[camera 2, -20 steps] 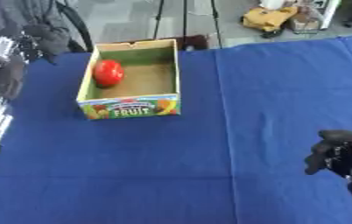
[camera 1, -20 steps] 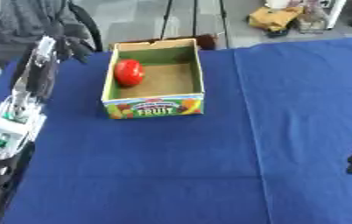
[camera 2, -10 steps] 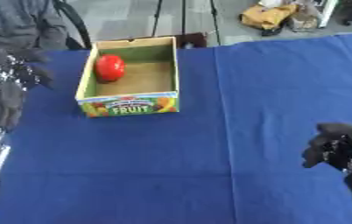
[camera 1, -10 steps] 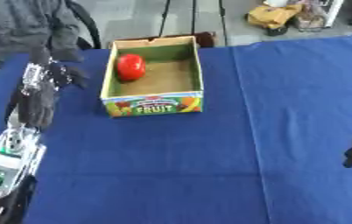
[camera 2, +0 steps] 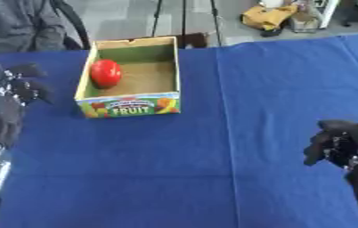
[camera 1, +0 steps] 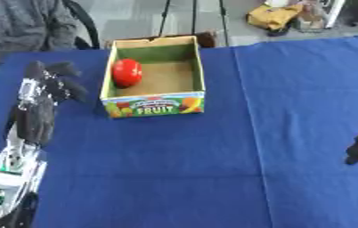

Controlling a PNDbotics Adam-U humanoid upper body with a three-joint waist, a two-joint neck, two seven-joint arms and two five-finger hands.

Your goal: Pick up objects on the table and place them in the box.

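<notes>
A cardboard fruit box (camera 1: pixel 156 106) stands open on the blue table, left of the middle. A round red object (camera 1: pixel 127 72) lies inside it against the left wall. To the left of the box is my left hand (camera 1: pixel 53 83), empty, with its dark fingers spread and relaxed and a gap between it and the box wall. At the right edge my right hand (camera 2: pixel 339 141) hangs well above the cloth with fingers loosely bent and nothing in them. I see no loose objects on the cloth.
The blue cloth (camera 1: pixel 213 169) covers the whole table. A person in grey (camera 1: pixel 18 26) sits on a chair beyond the far left corner. Past the far edge are tripod legs (camera 1: pixel 194 18) and a yellow bag (camera 1: pixel 275 18) on the floor.
My left hand has drawn back from the box's far-left corner toward me along its left side. The right hand has lifted slightly. The red object has stayed in the box.
</notes>
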